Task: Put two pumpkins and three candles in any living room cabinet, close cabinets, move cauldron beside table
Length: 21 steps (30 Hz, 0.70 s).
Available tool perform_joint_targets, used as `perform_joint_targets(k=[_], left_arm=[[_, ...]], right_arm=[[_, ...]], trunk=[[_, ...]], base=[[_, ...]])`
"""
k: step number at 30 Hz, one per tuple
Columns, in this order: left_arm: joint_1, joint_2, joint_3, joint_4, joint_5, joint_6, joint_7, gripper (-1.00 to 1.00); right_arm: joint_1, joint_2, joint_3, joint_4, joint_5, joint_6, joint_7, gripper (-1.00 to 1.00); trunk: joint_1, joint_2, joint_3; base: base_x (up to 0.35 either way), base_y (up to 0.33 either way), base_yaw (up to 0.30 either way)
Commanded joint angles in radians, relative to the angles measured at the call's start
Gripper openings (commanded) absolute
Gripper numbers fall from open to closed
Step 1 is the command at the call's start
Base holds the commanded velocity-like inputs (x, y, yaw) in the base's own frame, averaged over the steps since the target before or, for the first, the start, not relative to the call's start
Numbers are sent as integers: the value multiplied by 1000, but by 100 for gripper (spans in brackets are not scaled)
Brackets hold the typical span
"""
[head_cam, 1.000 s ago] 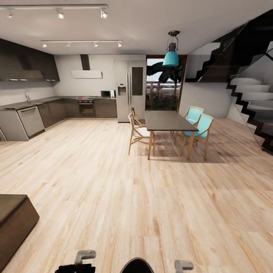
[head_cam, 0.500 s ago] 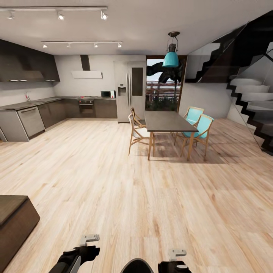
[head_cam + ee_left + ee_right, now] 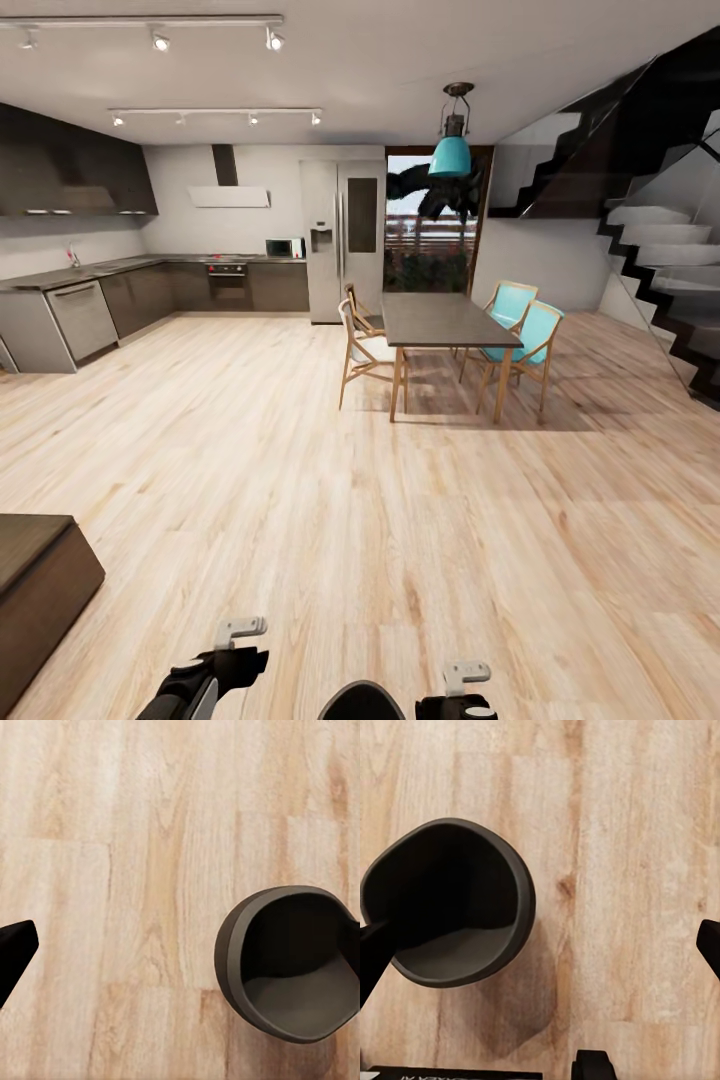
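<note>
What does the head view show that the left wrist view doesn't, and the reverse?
Head view: a dark-topped dining table on wooden legs, turquoise chairs, a steel fridge, a turquoise pendant lamp, a staircase and the corner of a dark-brown wood-grain low cabinet.
Left wrist view: a look down into a dark grey round hollow vessel standing on the floor.
Shared: the light wood plank floor and the left claw. The dark dome at the head view's bottom edge may be that same vessel.
</note>
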Motion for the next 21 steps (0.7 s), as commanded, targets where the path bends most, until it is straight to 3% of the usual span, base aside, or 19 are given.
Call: perform_joint_targets(k=[1,21], left_arm=[[-1,-1,0,-3,12,8,1,100],[-2,1,2,7,16,-3,16,100]], right_arm=[[0,0,6,-2,1,7,-3,100],[-1,-1,6,-1,-1,-21,3,100]], trunk=[[4,-8,-4],[81,-148,-67]], base=[[0,0,0],[0,0,0]])
